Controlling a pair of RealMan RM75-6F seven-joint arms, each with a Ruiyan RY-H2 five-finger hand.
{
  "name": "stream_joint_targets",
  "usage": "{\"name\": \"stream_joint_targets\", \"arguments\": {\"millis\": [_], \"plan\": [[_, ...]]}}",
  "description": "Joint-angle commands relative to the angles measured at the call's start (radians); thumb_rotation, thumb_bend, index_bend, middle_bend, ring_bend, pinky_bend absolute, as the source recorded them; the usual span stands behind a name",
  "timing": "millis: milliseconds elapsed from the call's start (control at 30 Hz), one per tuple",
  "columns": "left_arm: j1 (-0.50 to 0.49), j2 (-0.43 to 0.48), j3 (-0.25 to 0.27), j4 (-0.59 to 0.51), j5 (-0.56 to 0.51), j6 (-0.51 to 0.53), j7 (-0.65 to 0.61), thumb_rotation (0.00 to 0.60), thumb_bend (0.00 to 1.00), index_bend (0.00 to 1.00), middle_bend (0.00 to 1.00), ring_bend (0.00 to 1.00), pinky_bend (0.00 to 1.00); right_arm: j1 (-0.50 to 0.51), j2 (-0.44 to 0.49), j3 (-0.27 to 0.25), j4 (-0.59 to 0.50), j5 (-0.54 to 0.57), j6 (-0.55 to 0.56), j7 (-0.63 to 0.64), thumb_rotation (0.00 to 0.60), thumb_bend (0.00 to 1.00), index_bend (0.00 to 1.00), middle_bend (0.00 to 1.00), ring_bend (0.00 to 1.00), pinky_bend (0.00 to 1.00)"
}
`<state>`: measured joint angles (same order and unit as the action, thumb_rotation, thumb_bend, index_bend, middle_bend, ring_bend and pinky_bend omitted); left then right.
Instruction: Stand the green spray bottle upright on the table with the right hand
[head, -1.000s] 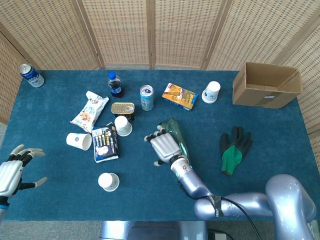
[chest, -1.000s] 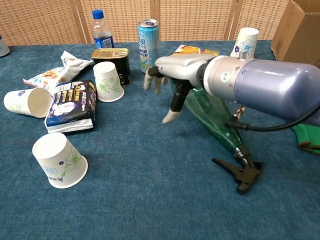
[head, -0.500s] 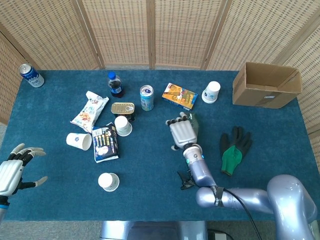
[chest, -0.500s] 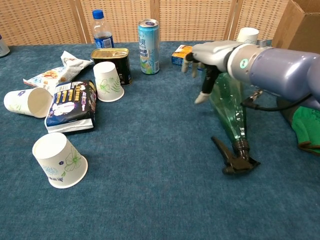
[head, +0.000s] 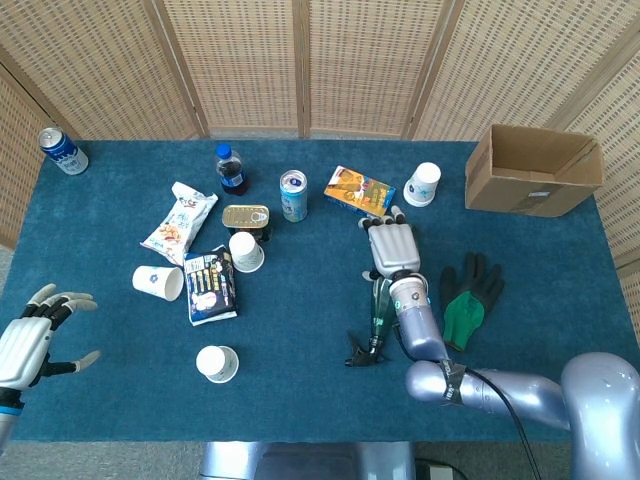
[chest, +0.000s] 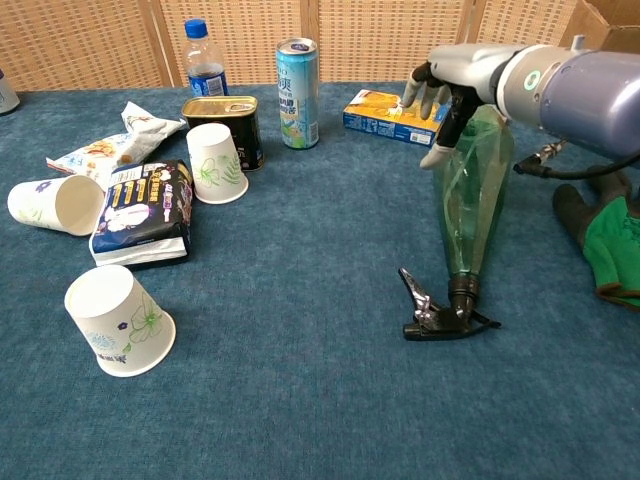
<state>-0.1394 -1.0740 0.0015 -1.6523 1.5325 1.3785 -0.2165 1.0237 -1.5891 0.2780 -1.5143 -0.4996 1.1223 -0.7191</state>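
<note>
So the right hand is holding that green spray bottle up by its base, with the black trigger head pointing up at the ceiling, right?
Not quite: the trigger head rests on the table. The right hand does not hold the green spray bottle either; the chest view shows it.

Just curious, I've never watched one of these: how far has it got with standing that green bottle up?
The right hand is over the green spray bottle, but not holding it. The bottle is lying on the table. Gripping it and standing it up remain.

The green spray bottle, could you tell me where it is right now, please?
In the chest view the green spray bottle is right of centre, lying on the table under the right hand, between the orange snack box and the green glove.
</note>
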Motion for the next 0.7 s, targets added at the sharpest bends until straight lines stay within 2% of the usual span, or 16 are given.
{"name": "stream_joint_targets", "arguments": {"millis": [33, 300, 700], "plan": [[0.002, 0.0, 0.001, -0.001, 0.002, 0.004, -0.001, 0.598, 0.18, 0.3, 0.28, 0.22, 0.05, 0.001, 0.002, 0.018, -0.003, -0.013, 0.006, 0.01, 0.6, 0.11, 0.22, 0.31, 0.21, 0.11], [0.017, 0.004, 0.01, 0.002, -0.003, 0.018, -0.005, 0.597, 0.18, 0.3, 0.28, 0.22, 0.05, 0.037, -0.043, 0.036, 0.122, -0.087, -0.011, 0.02, 0.6, 0.11, 0.23, 0.31, 0.21, 0.11], [0.048, 0.022, 0.023, 0.0, -0.024, 0.034, -0.004, 0.596, 0.18, 0.3, 0.28, 0.22, 0.05, 0.097, -0.171, 0.018, 0.458, -0.145, -0.123, 0.001, 0.6, 0.08, 0.23, 0.31, 0.21, 0.11]]}}
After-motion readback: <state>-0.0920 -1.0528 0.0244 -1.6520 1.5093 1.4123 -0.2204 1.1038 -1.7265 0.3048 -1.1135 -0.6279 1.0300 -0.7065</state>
